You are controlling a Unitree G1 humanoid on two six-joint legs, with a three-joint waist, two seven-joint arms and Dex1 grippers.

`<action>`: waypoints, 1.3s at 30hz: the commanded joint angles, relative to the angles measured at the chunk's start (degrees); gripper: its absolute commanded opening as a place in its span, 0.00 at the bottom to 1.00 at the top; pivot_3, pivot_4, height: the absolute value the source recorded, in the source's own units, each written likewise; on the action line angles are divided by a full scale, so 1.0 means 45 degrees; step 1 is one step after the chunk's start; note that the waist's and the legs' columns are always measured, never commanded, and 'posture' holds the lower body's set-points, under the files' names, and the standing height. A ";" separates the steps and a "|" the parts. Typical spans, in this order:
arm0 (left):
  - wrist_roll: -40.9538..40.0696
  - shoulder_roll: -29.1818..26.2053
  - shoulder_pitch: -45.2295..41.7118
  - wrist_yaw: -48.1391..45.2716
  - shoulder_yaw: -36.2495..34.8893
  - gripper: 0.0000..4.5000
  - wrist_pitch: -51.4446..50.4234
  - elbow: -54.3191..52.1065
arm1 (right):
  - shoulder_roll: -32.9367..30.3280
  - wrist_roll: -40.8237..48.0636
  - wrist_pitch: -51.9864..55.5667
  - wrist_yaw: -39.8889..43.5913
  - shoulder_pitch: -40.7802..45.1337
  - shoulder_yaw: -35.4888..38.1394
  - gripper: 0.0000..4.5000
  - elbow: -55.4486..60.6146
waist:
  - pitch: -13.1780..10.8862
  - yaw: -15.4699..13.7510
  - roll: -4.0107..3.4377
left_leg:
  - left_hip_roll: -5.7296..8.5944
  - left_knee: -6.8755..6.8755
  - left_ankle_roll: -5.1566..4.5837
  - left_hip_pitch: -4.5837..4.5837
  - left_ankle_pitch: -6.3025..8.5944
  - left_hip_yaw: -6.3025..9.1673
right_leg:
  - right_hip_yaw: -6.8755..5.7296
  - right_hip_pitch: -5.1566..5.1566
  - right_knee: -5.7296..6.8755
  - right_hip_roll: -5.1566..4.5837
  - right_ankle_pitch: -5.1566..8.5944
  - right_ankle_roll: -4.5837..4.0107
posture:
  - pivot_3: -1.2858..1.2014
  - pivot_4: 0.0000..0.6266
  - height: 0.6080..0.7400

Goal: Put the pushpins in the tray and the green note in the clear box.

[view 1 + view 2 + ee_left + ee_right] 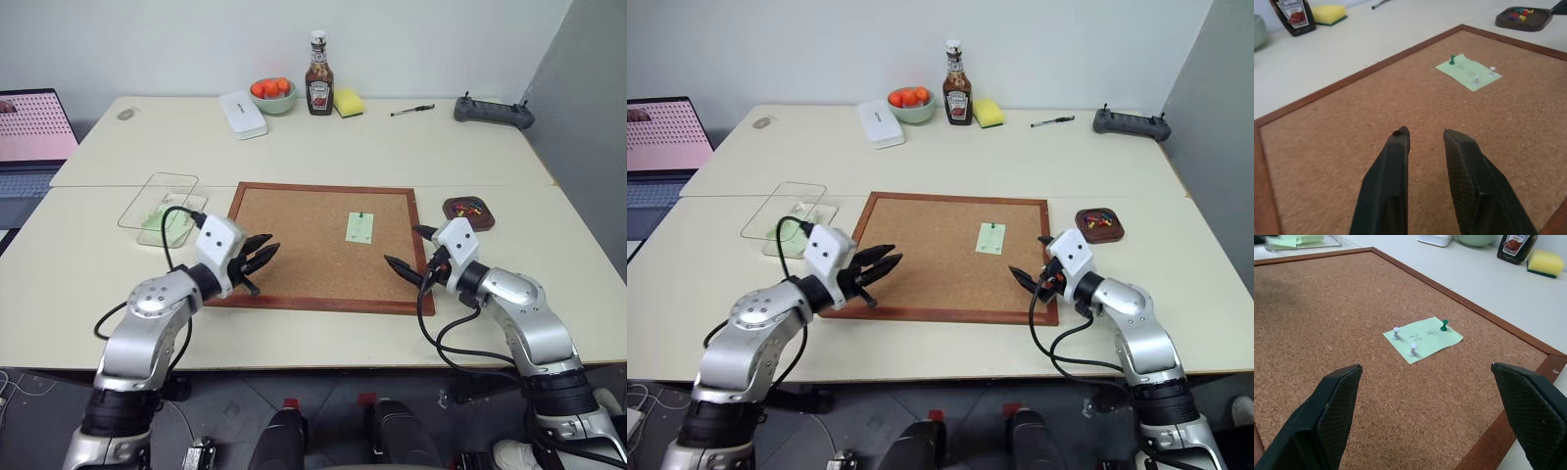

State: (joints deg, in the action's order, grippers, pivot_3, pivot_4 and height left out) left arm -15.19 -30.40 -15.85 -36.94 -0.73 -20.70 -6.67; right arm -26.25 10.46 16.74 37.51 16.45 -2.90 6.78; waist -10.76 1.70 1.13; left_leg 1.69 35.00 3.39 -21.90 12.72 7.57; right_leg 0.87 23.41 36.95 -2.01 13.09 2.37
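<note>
On the cork board's far right part lies the small pale green paper note [1422, 339], flat, held by three pushpins: one green-headed pin [1444, 325] at the middle of its far edge, two pale clear-headed pins [1396, 333] along another edge. Dark handwriting marks the slip.

Large wood-framed cork board [294, 255] rests on a cream tabletop [411, 147], two table sections butted together; white wall behind, grey partition at my right.

Small dark reddish-brown dish [468, 211], just off the board's right far corner, holds several pushpins with red, yellow and blue heads; count unclear. One transparent plastic box [162, 209] with lid raised sits off the board's left edge, pale green slips inside.

My left gripper [257, 258] hangs over the board's near left area, its two black fingers [1388, 181] nearly pressed together with a narrow gap, nothing between them; note well apart, ahead and to the right. My right gripper [412, 249] sits at the board's near right edge, fingers spread wide and empty, the note ahead between their lines, not touched.

Far edge, one each: white opaque case [243, 114], pale green bowl of orange fruit [273, 94], ketchup bottle [319, 88], yellow sponge [349, 102], black pen [412, 111], dark controller [493, 112]. Laptop [29, 147] with pink screen at far left.
</note>
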 commanded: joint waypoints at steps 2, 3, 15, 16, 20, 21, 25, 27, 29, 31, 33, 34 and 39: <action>0.0663 0.0740 -0.0985 0.0206 0.0613 0.02 0.0943 0.1412 | 0.0078 0.0146 -0.0184 0.0027 0.0111 0.0017 1.00 0.0633 | 0.0000 0.0024 -0.0001 | -0.0003 0.0000 0.0000 0.0001 0.0000 -0.0006 | 0.0006 0.0000 -0.0002 0.0002 -0.0002 0.0000 | 0.52 0.24 1.00; 0.0725 0.0931 -0.1147 0.0299 0.0674 0.02 0.1018 0.1625 | 0.0089 0.0095 -0.0221 0.0063 0.0165 -0.0094 1.00 0.0616 | 0.0000 -0.0001 0.0000 | -0.0003 0.0000 0.0000 0.0002 0.0000 -0.0003 | 0.0007 0.0000 0.0001 -0.0001 -0.0003 0.0000 | 0.52 0.24 1.00; 0.1804 0.2266 -0.1656 0.0844 0.1137 0.02 0.2738 0.4708 | 0.1085 -0.0470 0.0267 -0.0339 0.1898 -0.1158 1.00 -0.0900 | 0.0000 0.0034 0.0000 | 0.0000 0.0003 0.0002 0.0009 -0.0002 -0.0001 | 0.0003 0.0000 0.0007 0.0009 -0.0013 -0.0001 | 0.52 0.24 1.00; 0.1896 0.2290 -0.1654 0.0812 0.1185 0.02 0.2873 0.4973 | 0.1258 -0.0445 0.0367 -0.0425 0.2135 -0.1117 1.00 -0.1138 | 0.0001 0.0034 0.0000 | 0.0003 0.0003 0.0002 0.0009 -0.0002 -0.0003 | 0.0005 0.0001 0.0007 0.0008 -0.0013 -0.0001 | 0.52 0.24 1.00; 0.2197 0.2321 -0.1711 0.0665 0.1398 0.02 0.3268 0.5785 | 0.1877 -0.0319 0.1049 -0.0583 0.3496 -0.0953 1.00 -0.2598 | 0.0008 0.0006 -0.0011 | 0.0012 0.0004 0.0001 0.0021 -0.0003 0.0002 | 0.0006 -0.0010 0.0007 0.0001 -0.0014 0.0000 | 0.52 0.24 1.00; 0.2206 0.2332 -0.1720 0.0632 0.1404 0.02 0.3311 0.5850 | 0.2047 -0.0365 0.1191 -0.0736 0.3945 -0.0880 1.00 -0.3141 | 0.0014 0.0000 -0.0021 | 0.0012 0.0005 0.0001 0.0029 -0.0003 -0.0001 | 0.0007 -0.0019 0.0007 0.0001 -0.0014 0.0000 | 0.52 0.24 1.00; 0.2257 0.2394 -0.1787 0.0546 0.1412 0.02 0.3390 0.5989 | 0.2455 -0.0706 0.0980 -0.0983 0.5688 -0.0832 1.00 -0.5644 | 0.0028 0.0025 -0.0040 | 0.0019 0.0006 -0.0003 0.0047 -0.0005 -0.0003 | 0.0009 -0.0028 0.0014 0.0000 -0.0023 -0.0002 | 0.52 0.24 1.00; 0.2284 0.2412 -0.1797 0.0509 0.1438 0.02 0.3396 0.5994 | 0.2608 -0.0939 0.0520 -0.1084 0.6496 -0.0883 1.00 -0.7076 | 0.0029 0.0014 -0.0042 | 0.0017 0.0006 -0.0004 0.0049 -0.0006 -0.0001 | 0.0006 -0.0029 0.0019 0.0002 -0.0023 -0.0003 | 0.52 0.24 1.00; 0.2291 0.2412 -0.1801 0.0485 0.1457 0.02 0.3402 0.5986 | 0.2785 -0.1206 0.0008 -0.1279 0.7236 -0.0946 1.00 -0.8505 | 0.0033 0.0028 -0.0049 | 0.0017 0.0005 -0.0004 0.0048 -0.0005 -0.0003 | 0.0005 -0.0030 0.0018 0.0003 -0.0022 -0.0005 | 0.52 0.24 1.00; 0.2297 0.2415 -0.1791 0.0480 0.1477 0.02 0.3400 0.5956 | 0.2967 -0.1474 -0.0505 -0.1500 0.7845 -0.0972 1.00 -0.9811 | 0.0034 0.0028 -0.0049 | 0.0022 0.0004 -0.0004 0.0044 -0.0006 0.0006 | 0.0003 -0.0029 0.0016 0.0001 -0.0024 -0.0005 | 0.52 0.24 1.00; 0.2305 0.2410 -0.1764 0.0468 0.1506 0.01 0.3377 0.5877 | 0.3161 -0.1729 -0.1123 -0.1769 0.8429 -0.0973 0.96 -1.1143 | 0.0038 0.0034 -0.0058 | 0.0028 0.0003 -0.0005 0.0045 -0.0006 -0.0008 | 0.0016 -0.0027 0.0017 0.0000 -0.0026 -0.0004 | 0.52 0.24 1.00; 0.2309 0.2401 -0.1746 0.0454 0.1516 0.00 0.3358 0.5818 | 0.3247 -0.1855 -0.1391 -0.1875 0.8677 -0.0977 0.92 -1.1742 | 0.0038 0.0033 -0.0058 | 0.0025 0.0004 -0.0005 0.0048 -0.0006 -0.0005 | 0.0014 -0.0027 0.0021 0.0000 -0.0025 -0.0004 | 0.52 0.24 1.00; 0.2289 0.2384 -0.1659 0.0447 0.1521 0.00 0.3262 0.5600 | 0.3472 -0.2232 -0.2361 -0.2102 0.9322 -0.0924 0.70 -1.3649 | 0.0038 0.0032 -0.0060 | 0.0030 0.0003 -0.0005 0.0044 -0.0006 -0.0001 | 0.0014 -0.0026 0.0019 0.0000 -0.0025 -0.0005 | 0.52 0.24 1.00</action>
State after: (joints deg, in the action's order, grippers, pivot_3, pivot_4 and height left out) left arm -5.85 -19.88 -24.32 -34.59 5.28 -5.00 18.39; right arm -10.81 1.13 8.89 28.52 56.47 -7.97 -52.66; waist -10.59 1.84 0.86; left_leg 1.83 35.02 3.36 -21.71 12.69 7.57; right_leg 0.94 23.30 37.04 -2.01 12.97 2.35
